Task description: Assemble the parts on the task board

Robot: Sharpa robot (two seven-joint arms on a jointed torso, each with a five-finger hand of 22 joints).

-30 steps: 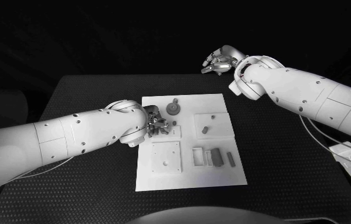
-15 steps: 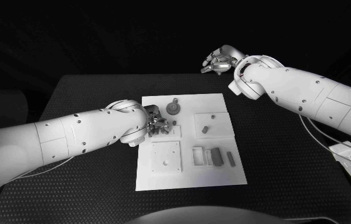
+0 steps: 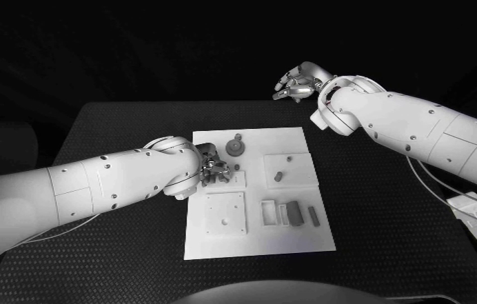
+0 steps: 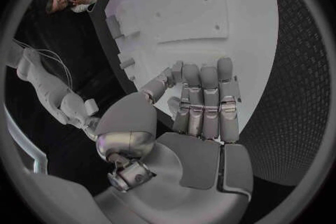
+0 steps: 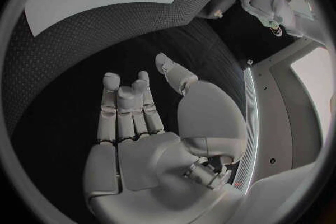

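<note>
Nothing moved, white task board (image 3: 254, 242), grey parts (image 3: 290, 214)

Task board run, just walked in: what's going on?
The left hand is down on the left part of the white task board, fingers working at a small grey part there; whether it actually grips it cannot be told. The right hand is raised beyond the far edge of the table, holding nothing. A gear-like part, a small peg and some bar-shaped parts sit on the board untouched.
</note>
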